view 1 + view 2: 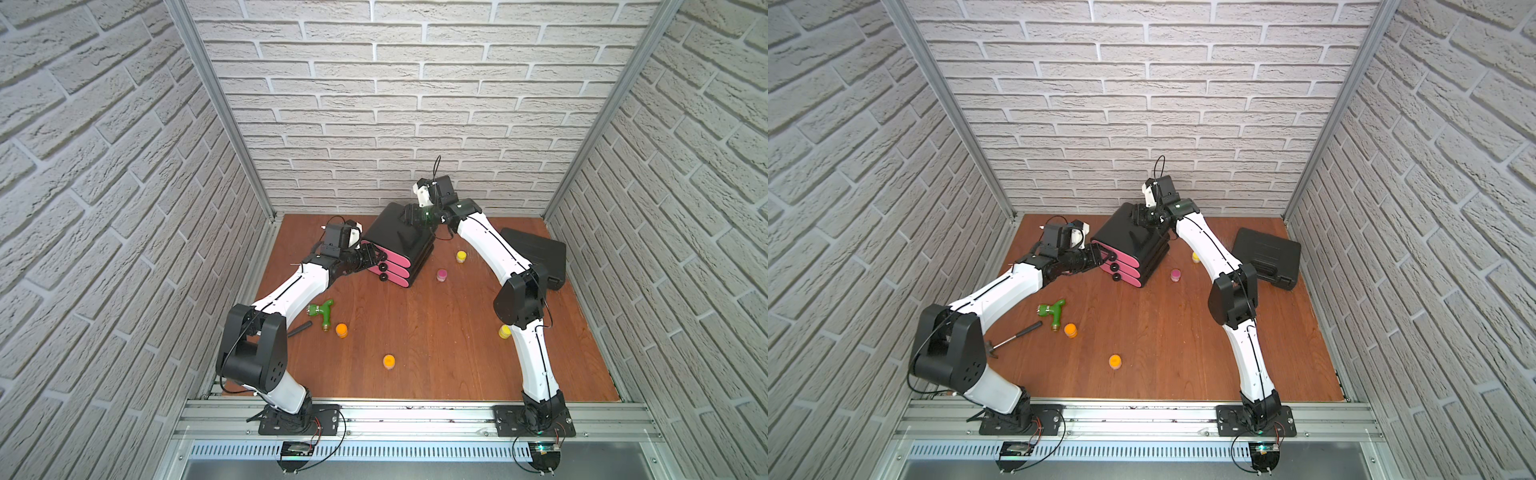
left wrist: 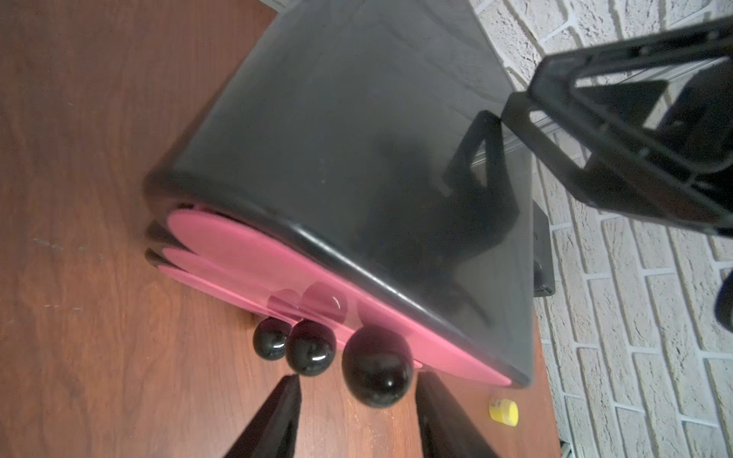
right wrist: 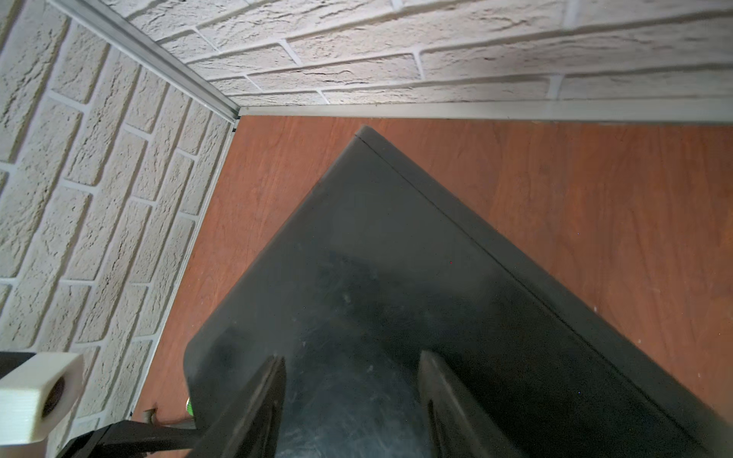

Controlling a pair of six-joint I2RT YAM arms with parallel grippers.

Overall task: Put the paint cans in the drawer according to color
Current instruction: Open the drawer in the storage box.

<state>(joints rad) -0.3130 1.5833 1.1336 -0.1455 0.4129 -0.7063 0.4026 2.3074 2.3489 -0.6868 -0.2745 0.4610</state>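
Observation:
The drawer cabinet (image 1: 399, 241) (image 1: 1133, 239) is black with three pink fronts, all shut, and stands at the back of the table. My left gripper (image 1: 377, 258) (image 2: 359, 378) is open, one finger on each side of the top black knob (image 2: 377, 372), with a gap on one side. My right gripper (image 1: 409, 216) (image 3: 352, 357) is open just over the cabinet's top (image 3: 396, 257), holding nothing. Loose on the table are a yellow can (image 1: 461, 256) (image 2: 503, 412), a magenta can (image 1: 441, 274), two orange cans (image 1: 341, 330) (image 1: 389, 361) and a second yellow can (image 1: 504, 331).
A green T-shaped piece (image 1: 322, 311) and a black-handled tool (image 1: 1017, 334) lie beside the left arm. A flat black case (image 1: 536, 253) rests at the back right behind the right arm. Brick walls close in three sides.

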